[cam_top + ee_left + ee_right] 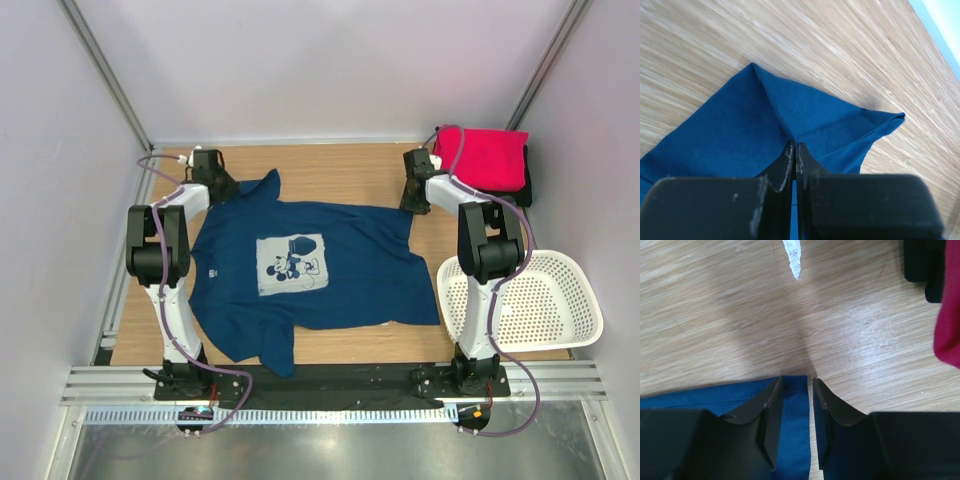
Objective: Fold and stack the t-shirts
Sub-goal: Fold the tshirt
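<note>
The navy t-shirt point(330, 290) lies print-up on the table point(340, 165), collar to the left and hem to the right, so its long axis runs side to side. It looks like light, limp cloth that will sag and drag, so it is best taken along the far edge. The left gripper point(793, 146) is pinched shut on the cloth by the far sleeve, and the right gripper point(797, 385) straddles the hem corner, jaws apart.

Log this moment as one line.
navy t-shirt: spread print-up | left gripper: shut on its far-left corner | right gripper: open, astride its far-right edge | fold: not started
</note>
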